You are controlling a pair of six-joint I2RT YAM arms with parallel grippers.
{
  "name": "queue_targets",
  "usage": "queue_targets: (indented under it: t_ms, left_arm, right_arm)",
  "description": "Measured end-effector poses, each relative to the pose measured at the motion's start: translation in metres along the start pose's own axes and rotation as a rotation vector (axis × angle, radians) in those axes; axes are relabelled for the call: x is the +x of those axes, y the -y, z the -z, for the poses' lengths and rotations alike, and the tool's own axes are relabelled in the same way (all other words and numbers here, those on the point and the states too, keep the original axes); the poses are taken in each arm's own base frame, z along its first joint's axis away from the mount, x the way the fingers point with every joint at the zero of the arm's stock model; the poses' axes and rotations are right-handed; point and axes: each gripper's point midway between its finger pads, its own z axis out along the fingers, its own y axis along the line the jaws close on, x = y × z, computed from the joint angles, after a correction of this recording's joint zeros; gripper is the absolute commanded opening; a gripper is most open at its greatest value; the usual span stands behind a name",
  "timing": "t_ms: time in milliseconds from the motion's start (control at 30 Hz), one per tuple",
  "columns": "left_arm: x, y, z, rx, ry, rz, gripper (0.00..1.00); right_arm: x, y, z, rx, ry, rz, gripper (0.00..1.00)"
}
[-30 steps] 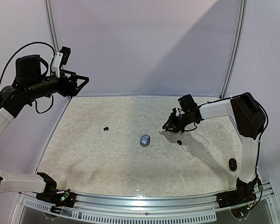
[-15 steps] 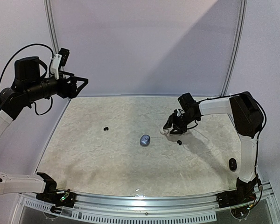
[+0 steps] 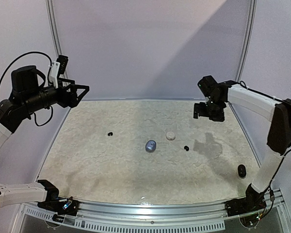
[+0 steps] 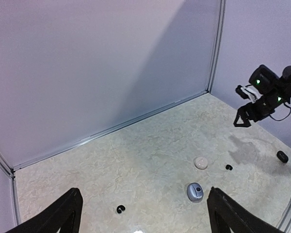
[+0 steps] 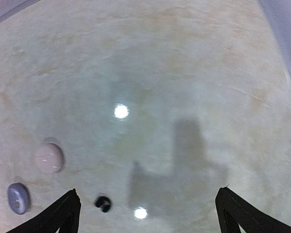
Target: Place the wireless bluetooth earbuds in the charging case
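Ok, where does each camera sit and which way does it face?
Top external: above, behind the bases, facing the back wall; both arms show.
Left wrist: raised at left, looking across the table toward the right arm; own fingers at bottom.
Right wrist: high, facing down; own fingers at bottom.
All share the white case and blue-grey case.

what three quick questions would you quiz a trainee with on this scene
1. Which of these lies nearest the white round case? A) the blue-grey case B) the black case C) the left arm's base
2. True or false: the right arm has its jaws shut on the white round case.
3. How many black earbuds lie on the table?
Key: 1 A. 2 false: the jaws stand open above the table, holding nothing. 3 two: the other lies on the left side.
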Motion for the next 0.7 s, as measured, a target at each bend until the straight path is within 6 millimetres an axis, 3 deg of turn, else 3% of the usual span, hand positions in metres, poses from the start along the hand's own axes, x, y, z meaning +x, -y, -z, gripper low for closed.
queue_targets:
  t_ms: [100,200,300,533,700]
  left_arm:
    - [0.004,0.001,0.005,-0.001,0.013,-0.002,0.91]
    - [0.006,0.001,0.009,-0.003,0.028,-0.004,0.91]
    - [0.008,0.001,0.013,-0.004,0.039,-0.006,0.91]
    - [0.008,0.002,0.022,-0.006,0.071,-0.011,0.92]
    - [0.005,0.003,0.027,-0.007,0.095,-0.019,0.92]
  right_arm:
    - [0.024,0.065,0.014,0.162,-0.013,-0.081,0.99]
    - [0.072,0.134,0.008,0.329,-0.114,-0.207,0.99]
    - [0.120,0.181,0.005,0.467,-0.218,-0.295,0.99]
    - [0.165,0.215,0.012,0.507,-0.241,-0.455,0.99]
    - [0.193,0.235,0.003,0.541,-0.273,-0.544,0.99]
